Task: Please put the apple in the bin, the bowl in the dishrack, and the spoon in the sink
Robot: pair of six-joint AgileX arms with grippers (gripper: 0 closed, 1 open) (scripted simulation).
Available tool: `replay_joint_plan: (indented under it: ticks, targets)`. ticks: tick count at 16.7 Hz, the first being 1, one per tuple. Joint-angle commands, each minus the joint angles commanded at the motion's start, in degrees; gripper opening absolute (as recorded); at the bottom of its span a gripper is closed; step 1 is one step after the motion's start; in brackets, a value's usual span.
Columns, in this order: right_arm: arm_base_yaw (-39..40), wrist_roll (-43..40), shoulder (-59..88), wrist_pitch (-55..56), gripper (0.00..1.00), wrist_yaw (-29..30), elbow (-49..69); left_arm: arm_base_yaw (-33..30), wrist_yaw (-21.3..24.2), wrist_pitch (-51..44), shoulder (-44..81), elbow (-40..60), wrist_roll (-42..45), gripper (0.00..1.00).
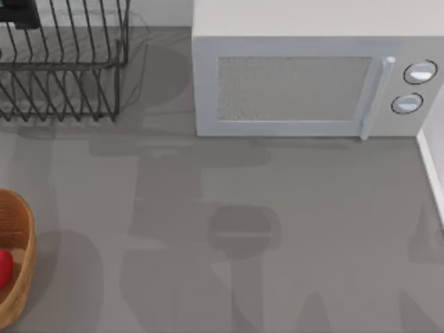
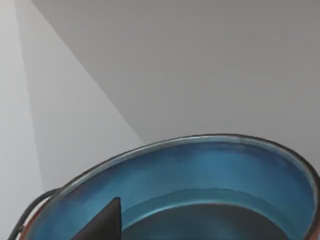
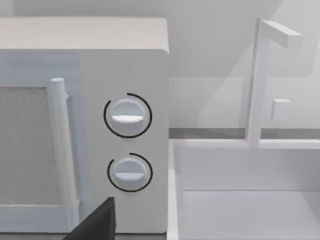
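The teal-blue bowl [image 2: 210, 175] with a thin reddish-brown rim sits right under my left wrist camera, with a pale wall behind it. My left gripper [image 2: 105, 215] has one dark finger inside the bowl by the near rim and looks shut on that rim. The black wire dishrack [image 1: 62, 69] stands at the table's back left. The red apple [image 1: 4, 267] lies inside the orange-tan bin [image 1: 21, 277] at the left edge. My right gripper [image 3: 97, 220] faces the microwave and the white sink [image 3: 250, 200]. The spoon is out of view.
A white microwave [image 1: 298, 83] with two round knobs [image 3: 127, 116] stands at the back, between the dishrack and the sink. A white tap [image 3: 257, 80] rises behind the sink basin. The sink's white edge [image 1: 433, 166] runs along the table's right side.
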Motion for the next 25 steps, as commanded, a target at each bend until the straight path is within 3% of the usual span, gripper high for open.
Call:
replay_joint_plan:
  ticks: [8,20,25]
  targets:
    - [0.00,0.00,0.00,0.00,1.00,0.00,0.00,-0.56,-1.39,-9.16,-19.17,-10.22,-0.22,1.00]
    - [0.00,0.00,0.00,0.00,1.00,0.00,0.00,-3.04,-4.96,-38.26,-83.97,-42.58,-0.53,1.00]
    - [0.00,0.00,0.00,0.00,1.00,0.00,0.00,-3.83,-5.92,-46.50,-98.89,-51.75,-0.85,1.00]
